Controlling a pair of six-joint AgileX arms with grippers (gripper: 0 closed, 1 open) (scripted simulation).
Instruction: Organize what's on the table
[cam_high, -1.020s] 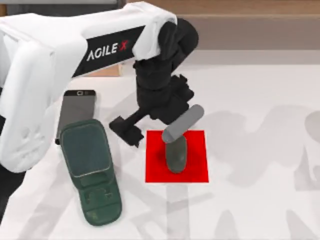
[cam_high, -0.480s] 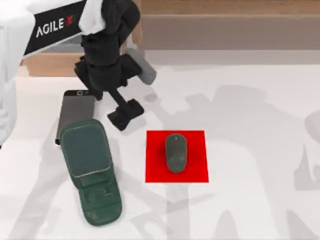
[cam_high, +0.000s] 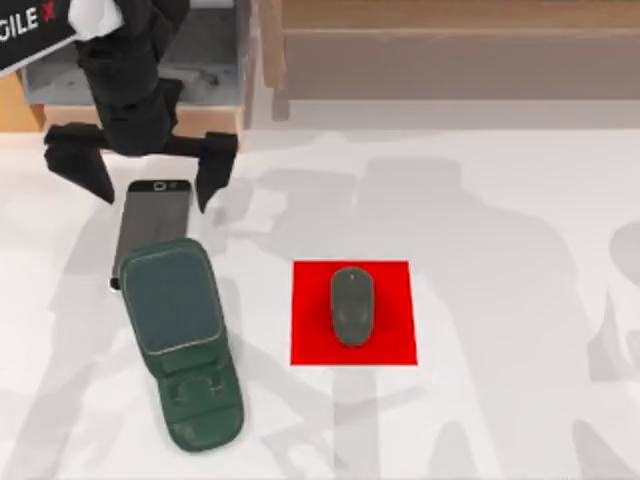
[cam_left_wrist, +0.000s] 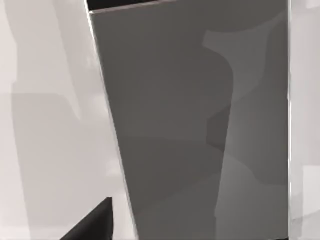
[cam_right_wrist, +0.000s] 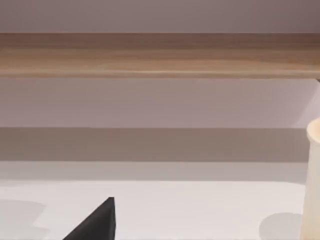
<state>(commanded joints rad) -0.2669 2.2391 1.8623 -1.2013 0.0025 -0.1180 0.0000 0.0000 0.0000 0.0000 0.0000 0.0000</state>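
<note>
Table (cam_high: 500, 200), white and mottled, spans the scene: nearest lies a green case (cam_high: 185, 345), a grey mouse (cam_high: 351, 305) is seated on a red mat (cam_high: 390, 340), then a phone (cam_high: 152, 225), above whose far end the left gripper (cam_high: 150, 180) is spread wide, empty.

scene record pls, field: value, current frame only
left gripper: jaws wide open, above the phone's far end, holding nothing
phone: grey, flat on the table, near end under the green case
green case: flat, left side, overlapping the phone
mouse: grey, centred on the red mat
red mat: square, mid-table
shelf unit: tan wood, far edge
right gripper: state unclear
</note>
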